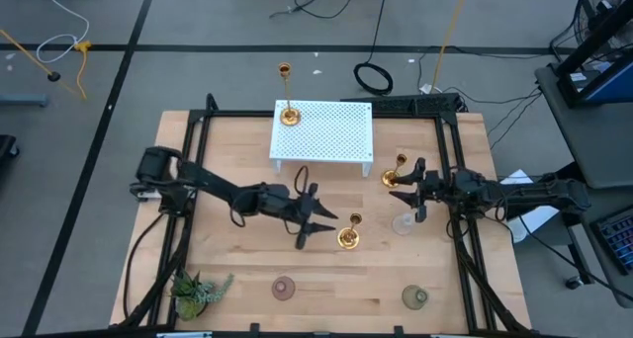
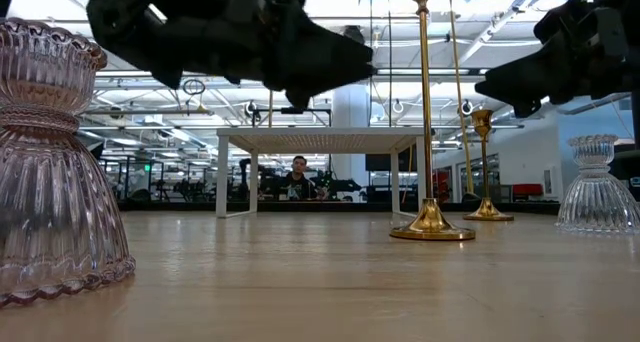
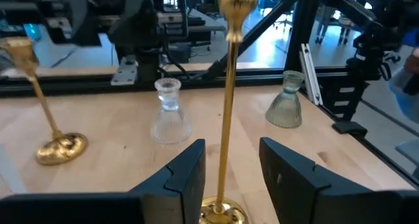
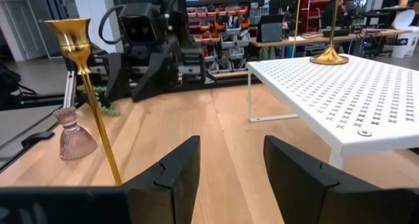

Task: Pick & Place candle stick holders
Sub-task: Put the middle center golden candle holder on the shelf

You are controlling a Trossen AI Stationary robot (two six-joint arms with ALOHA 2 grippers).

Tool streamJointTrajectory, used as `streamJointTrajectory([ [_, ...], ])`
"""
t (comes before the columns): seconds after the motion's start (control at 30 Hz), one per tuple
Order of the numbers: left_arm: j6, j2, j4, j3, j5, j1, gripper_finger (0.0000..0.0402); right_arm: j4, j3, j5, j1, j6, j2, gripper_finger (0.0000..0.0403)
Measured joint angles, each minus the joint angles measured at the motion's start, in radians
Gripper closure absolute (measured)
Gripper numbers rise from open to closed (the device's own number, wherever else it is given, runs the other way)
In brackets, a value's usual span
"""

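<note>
- The work surface is a pale wooden table [image 1: 237,279] framed by black rails, standing on a grey floor with dark lines and loose cables.
- Behind the table, the low view shows a bright hall with shelving and a seated person [image 2: 298,172] far off.
- A white perforated low rack [image 1: 324,130] sits at the table's far middle; one slim shiny gold candlestick with a round base [image 1: 288,111] stands on its far left corner.
- The left gripper [image 1: 321,222] reaches toward the table's centre, fingers spread, with a second gold candlestick [image 1: 348,235] just beyond their tips; in the left wrist view its stem rises in the gap between the fingers [image 3: 186,175], and contact cannot be made out.
- The right gripper [image 1: 404,188] is near the rack's right end, fingers spread, holding nothing; a third gold candlestick [image 1: 393,175] stands right beside it.
- A squat clear glass holder [image 1: 403,222] sits just near-side of the right gripper.
- A squat pink glass holder [image 1: 284,288] and a squat green glass holder [image 1: 415,297] stand along the near edge, well apart.
- A small green leafy sprig [image 1: 198,291] lies at the near left corner.
- In the low view the pink holder is cut off at the frame's edge.
</note>
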Motion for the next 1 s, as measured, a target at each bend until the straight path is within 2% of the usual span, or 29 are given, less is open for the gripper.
streamJointTrajectory([
  [0.27, 0.013, 0.180, -0.026, 0.171, 0.027, -0.007, 0.0254, 0.000, 0.000, 0.000, 0.000, 0.000, 0.002, 0.0243],
  [0.43, 0.019, 0.227, -0.066, 0.220, 0.026, -0.006, 0.0254, -0.004, 0.000, 0.000, 0.000, 0.000, 0.003, 0.0243],
  [0.57, 0.034, 0.227, -0.072, 0.221, -0.018, -0.006, 0.0257, -0.005, 0.000, 0.000, 0.000, 0.000, 0.004, 0.0243],
  [0.67, 0.034, 0.227, -0.060, 0.221, -0.027, -0.001, 0.0284, -0.008, 0.000, 0.000, 0.000, 0.000, 0.004, 0.0243],
  [0.87, 0.024, 0.227, -0.066, 0.221, -0.025, 0.010, 0.0382, -0.008, 0.000, -0.002, 0.000, 0.000, 0.004, 0.0243],
  [1.0, -0.001, 0.218, -0.072, 0.221, -0.028, 0.012, 0.0377, -0.008, 0.000, -0.003, 0.000, 0.000, 0.004, 0.0243],
])
